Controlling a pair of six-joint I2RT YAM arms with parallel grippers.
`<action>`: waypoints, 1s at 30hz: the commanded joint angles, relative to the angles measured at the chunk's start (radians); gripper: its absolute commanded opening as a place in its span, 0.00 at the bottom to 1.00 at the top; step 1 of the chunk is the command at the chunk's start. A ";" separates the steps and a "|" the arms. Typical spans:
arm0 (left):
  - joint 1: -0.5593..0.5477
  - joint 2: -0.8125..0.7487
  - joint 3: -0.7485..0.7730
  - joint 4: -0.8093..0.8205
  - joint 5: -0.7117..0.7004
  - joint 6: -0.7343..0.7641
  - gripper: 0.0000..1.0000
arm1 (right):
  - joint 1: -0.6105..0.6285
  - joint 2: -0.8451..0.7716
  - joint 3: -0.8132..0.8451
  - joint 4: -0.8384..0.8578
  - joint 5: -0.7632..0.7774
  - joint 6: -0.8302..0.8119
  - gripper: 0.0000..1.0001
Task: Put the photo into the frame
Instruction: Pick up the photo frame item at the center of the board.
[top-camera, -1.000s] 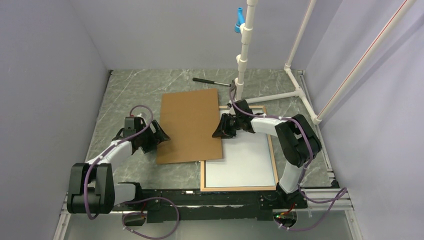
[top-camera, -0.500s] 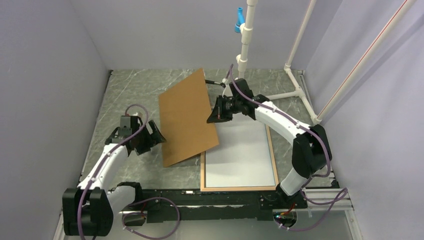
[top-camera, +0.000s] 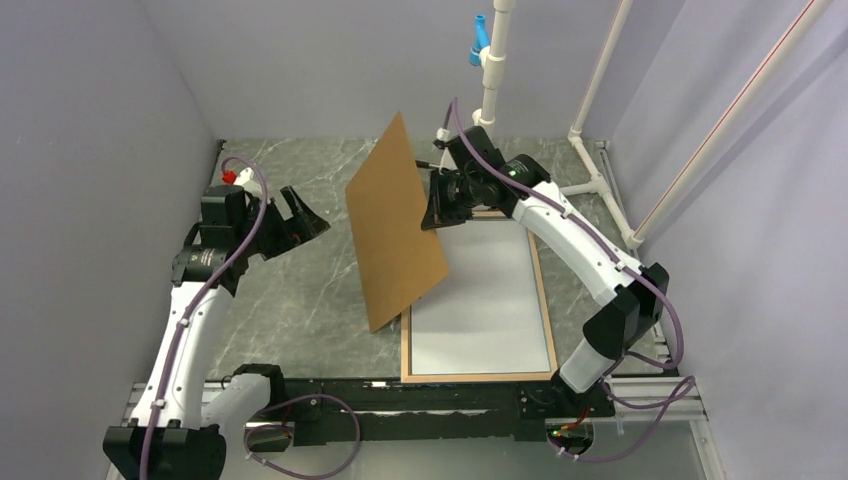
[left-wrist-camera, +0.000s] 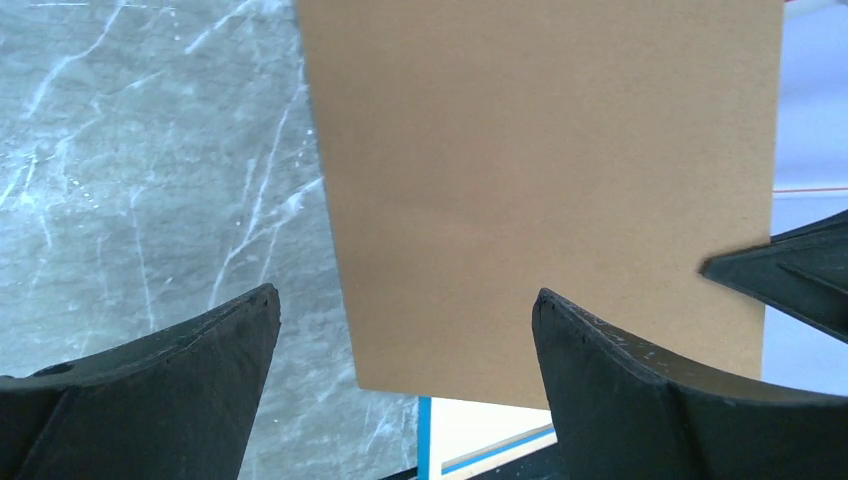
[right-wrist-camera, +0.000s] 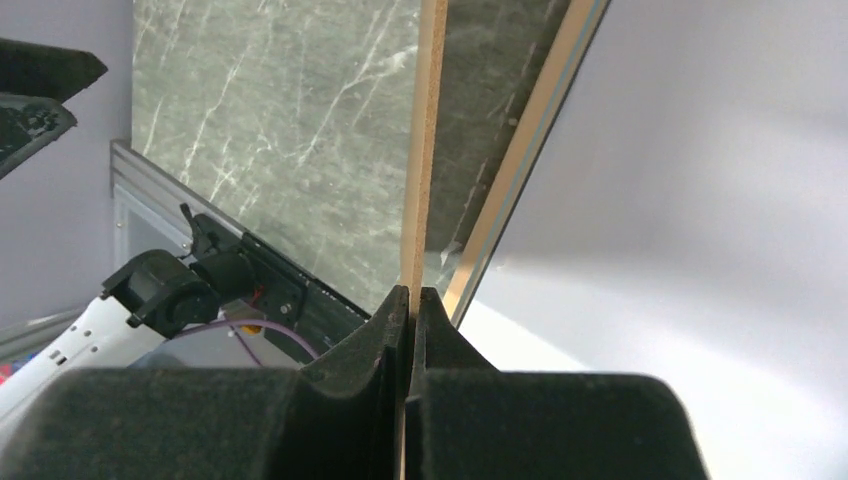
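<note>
One part seems done | white-backed rectangular photo (top-camera: 480, 310) lies inside thin wood-coloured frame (top-camera: 546, 300) on tabletop (top-camera: 290, 300) | your right fingers (right-wrist-camera: 365, 350) pinch tilted brown backing board (top-camera: 395, 225), not yet fitted | your left fingers (left-wrist-camera: 170, 380) gape, empty

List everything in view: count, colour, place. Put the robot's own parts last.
table: one, grey marbled, under everything.
frame: one, light wood side up, flat on the table's right half.
photo: one, plain white side up, lying inside the frame.
backing board: one, brown, held tilted, its lower corner by the frame's left edge.
black tool: one, at the far side, mostly hidden behind the backing board.
pipe stand: one, white, far right.
blue fitting: one, high on the pipe stand.
left gripper: open, empty, left of the backing board.
right gripper: shut on the backing board's edge.
</note>
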 joint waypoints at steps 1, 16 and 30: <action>-0.008 -0.013 0.046 -0.046 0.066 -0.009 0.99 | 0.077 0.059 0.189 -0.166 0.180 -0.070 0.00; -0.025 -0.132 -0.049 0.012 0.036 -0.093 0.99 | 0.296 0.251 0.534 -0.396 0.495 -0.057 0.00; -0.025 -0.184 -0.023 0.093 0.183 -0.183 0.99 | 0.349 0.223 0.486 -0.213 0.221 -0.061 0.54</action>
